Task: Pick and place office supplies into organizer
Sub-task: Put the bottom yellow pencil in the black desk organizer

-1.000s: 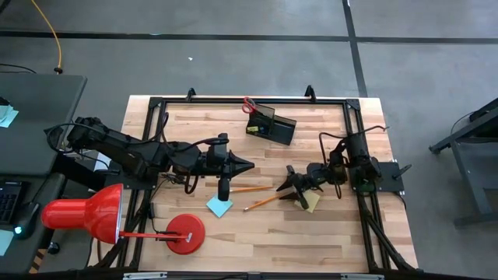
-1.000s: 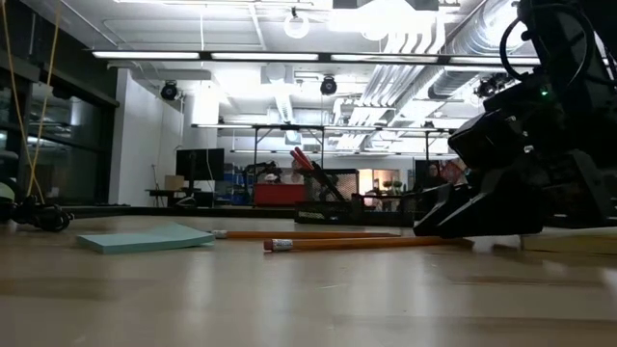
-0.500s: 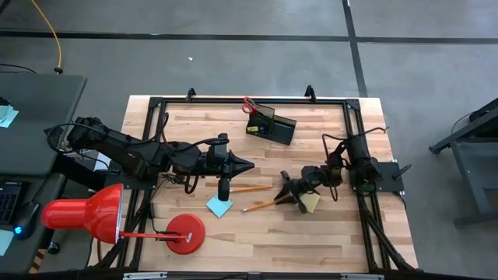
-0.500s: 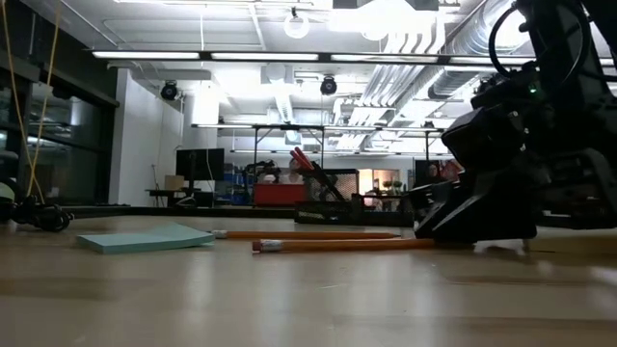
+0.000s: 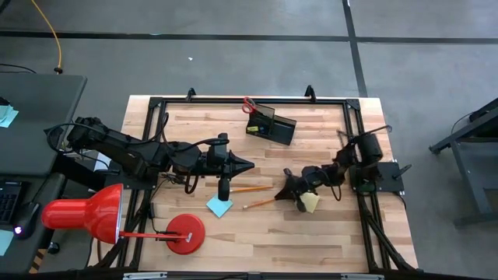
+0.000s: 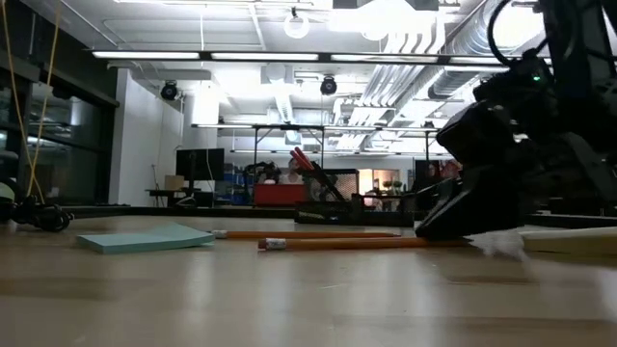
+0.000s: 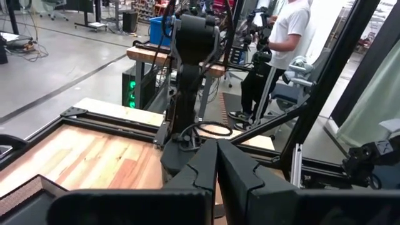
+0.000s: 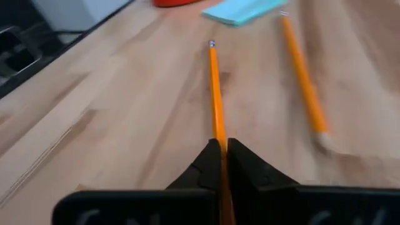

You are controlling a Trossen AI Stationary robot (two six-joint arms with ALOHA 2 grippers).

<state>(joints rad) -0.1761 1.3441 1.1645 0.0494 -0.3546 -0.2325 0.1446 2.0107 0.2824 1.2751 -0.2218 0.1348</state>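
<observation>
While the left gripper (image 5: pixel 247 165) waits above the middle of the table with its fingers pressed together on nothing, the right gripper (image 8: pixel 220 150) is down at the wood, its two fingers pinched on the near end of a pencil (image 8: pixel 215 94). From the fingers, that pencil runs straight ahead, its long axis in line with the gripper, the metal-tipped end farthest away. A second pencil (image 8: pixel 301 75) lies just to one side, angled a little off the first, and a blue notepad (image 8: pixel 247 9) sits beyond both. A yellow notepad (image 5: pixel 311 202) lies right beside the right gripper. The right arm is plainly the nearer one for this pencil. The organizer (image 5: pixel 271 124) stands well away toward the far edge of the table, red scissors (image 5: pixel 248 104) sticking up from it, so I'd guess lifting and carrying comes next. I can't read any label or writing.
</observation>
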